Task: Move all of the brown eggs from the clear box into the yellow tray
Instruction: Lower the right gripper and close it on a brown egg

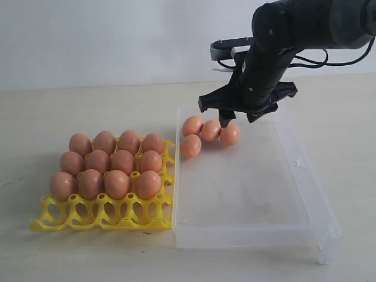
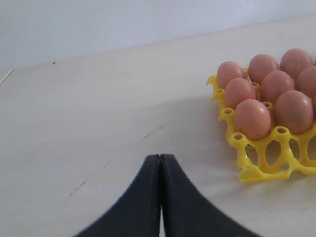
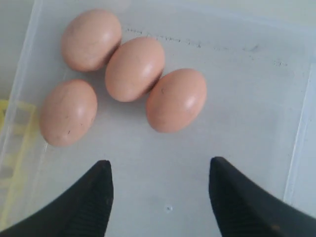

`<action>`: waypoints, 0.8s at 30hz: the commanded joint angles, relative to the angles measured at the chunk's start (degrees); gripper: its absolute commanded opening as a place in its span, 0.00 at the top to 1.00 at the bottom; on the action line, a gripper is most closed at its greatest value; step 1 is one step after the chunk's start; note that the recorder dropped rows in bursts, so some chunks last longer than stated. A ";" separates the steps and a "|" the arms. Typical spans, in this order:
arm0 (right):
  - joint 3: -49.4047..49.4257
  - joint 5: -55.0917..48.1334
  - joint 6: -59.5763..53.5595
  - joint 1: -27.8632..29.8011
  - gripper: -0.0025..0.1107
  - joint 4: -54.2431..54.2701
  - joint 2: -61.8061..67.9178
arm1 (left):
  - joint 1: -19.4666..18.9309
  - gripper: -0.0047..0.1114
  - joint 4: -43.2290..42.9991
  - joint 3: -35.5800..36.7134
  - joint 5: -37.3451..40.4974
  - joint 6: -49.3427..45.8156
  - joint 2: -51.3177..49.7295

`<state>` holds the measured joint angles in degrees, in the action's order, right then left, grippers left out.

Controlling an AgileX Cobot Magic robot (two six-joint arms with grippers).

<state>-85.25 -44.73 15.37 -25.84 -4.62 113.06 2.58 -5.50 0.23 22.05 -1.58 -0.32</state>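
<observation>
**right gripper [image 3: 160,163] open over box, 4 eggs in it**

Jaws spread wide, holding nothing, hovering well above the far middle part of the clear box [image 1: 305,170]. Its arm [image 1: 276,41] reaches in from the far right, angled down. 4 brown eggs [image 1: 210,130] sit clustered below it. left gripper [image 2: 160,158] is closed and empty, over bare table [image 2: 89,98] left of the yellow tray [image 1: 94,214]. The tray is just left of the box: 12 eggs fill the three far rows, and the near row of 4 cups is empty.
</observation>
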 commanded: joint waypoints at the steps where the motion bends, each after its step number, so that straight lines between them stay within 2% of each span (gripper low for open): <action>1: -0.46 2.67 1.89 0.52 0.49 0.24 0.65 | 0.28 0.96 0.06 -0.23 -0.35 0.28 0.32; 11: -0.46 7.64 7.01 1.85 0.49 1.14 4.28 | 0.28 0.96 0.06 -0.23 -0.35 0.28 0.32; 24: -6.95 10.82 13.15 4.59 0.49 2.91 12.82 | 0.28 0.96 0.06 -0.23 -0.35 0.28 0.32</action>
<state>-91.37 -35.11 28.18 -21.83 -2.24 125.40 2.58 -5.50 0.23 22.05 -1.58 -0.32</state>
